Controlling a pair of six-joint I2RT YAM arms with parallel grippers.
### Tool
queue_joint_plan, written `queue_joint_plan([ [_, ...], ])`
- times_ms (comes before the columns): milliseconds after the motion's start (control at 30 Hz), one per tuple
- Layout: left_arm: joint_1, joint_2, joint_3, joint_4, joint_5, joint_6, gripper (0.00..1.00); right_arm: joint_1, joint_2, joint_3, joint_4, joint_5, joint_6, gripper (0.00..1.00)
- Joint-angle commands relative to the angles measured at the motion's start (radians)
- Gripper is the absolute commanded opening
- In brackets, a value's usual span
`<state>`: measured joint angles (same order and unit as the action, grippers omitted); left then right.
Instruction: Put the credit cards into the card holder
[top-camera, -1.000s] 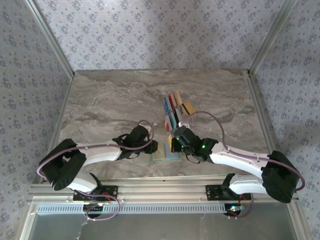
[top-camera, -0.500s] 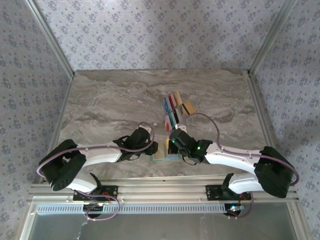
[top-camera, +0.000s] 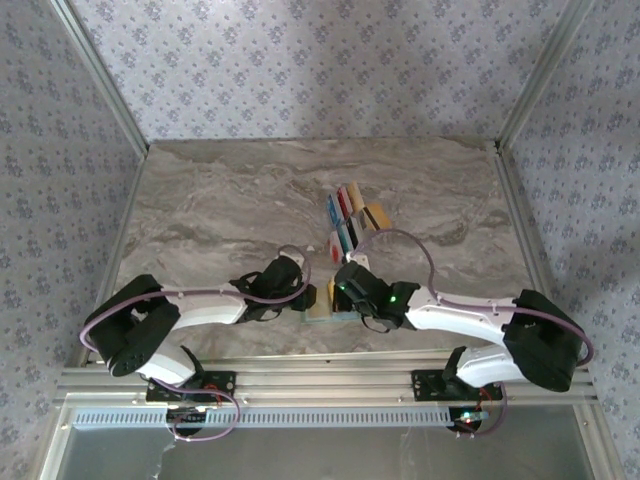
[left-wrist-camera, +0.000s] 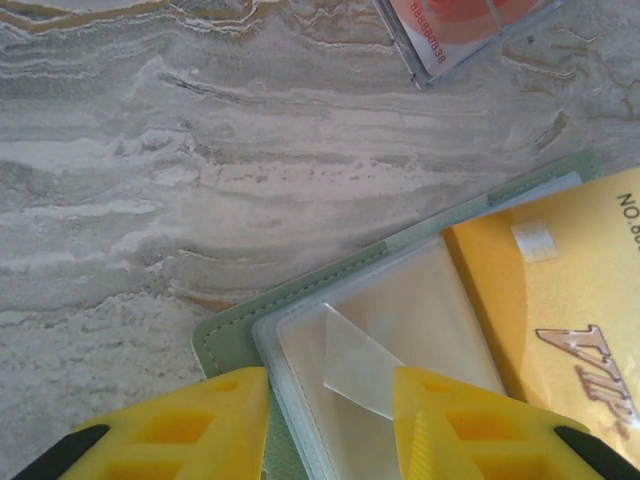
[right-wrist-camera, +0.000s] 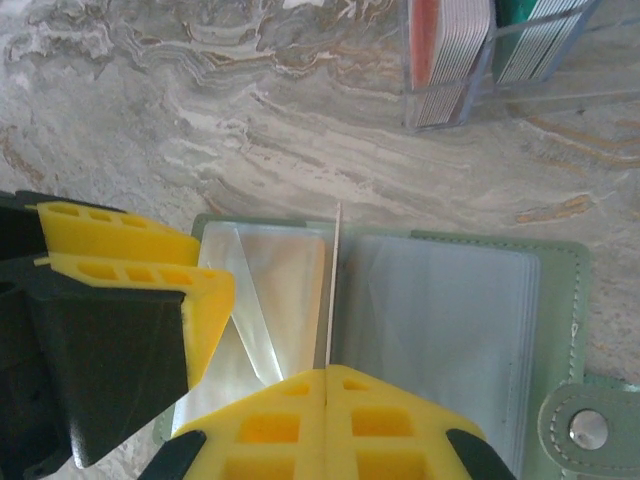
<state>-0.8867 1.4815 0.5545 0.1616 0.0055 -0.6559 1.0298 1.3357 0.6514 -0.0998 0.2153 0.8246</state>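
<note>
We count one card holder (right-wrist-camera: 563, 300), one gold card (left-wrist-camera: 560, 290) at it, and six coloured card groups (top-camera: 340, 203) standing farther back.

The card holder (right-wrist-camera: 572, 290) lies open and flat, sage-green with clear pockets inside and a snap tab at 1 edge. A gold card (left-wrist-camera: 560, 290) marked VIP stands on edge over the holder's centre fold, pinched in the right gripper (right-wrist-camera: 328, 375). Just beyond the holder's far edge, a red card (right-wrist-camera: 425, 40) and a teal card (right-wrist-camera: 530, 12) stand upright. More cards (top-camera: 345, 203) sit farther beyond it.
</note>
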Motion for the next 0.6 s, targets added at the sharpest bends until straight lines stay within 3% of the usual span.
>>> queue_joint_plan([
  [0,-0.011,0.01,0.002,0.021,-0.017,-0.009,0.37,0.018,0.017,0.011,-0.01,0.032,0.027,0.0],
  [100,-0.011,0.01,0.003,0.021,-0.016,-0.009,0.37,0.02,0.02,0.01,-0.016,0.032,0.031,0.0],
  [367,-0.011,0.012,0.004,0.023,-0.017,-0.008,0.37,0.02,0.025,0.014,-0.024,0.026,0.027,0.18],
  [567,-0.011,0.011,0.005,0.02,-0.017,-0.006,0.37,0.013,0.036,0.018,-0.026,0.016,0.022,0.19],
])
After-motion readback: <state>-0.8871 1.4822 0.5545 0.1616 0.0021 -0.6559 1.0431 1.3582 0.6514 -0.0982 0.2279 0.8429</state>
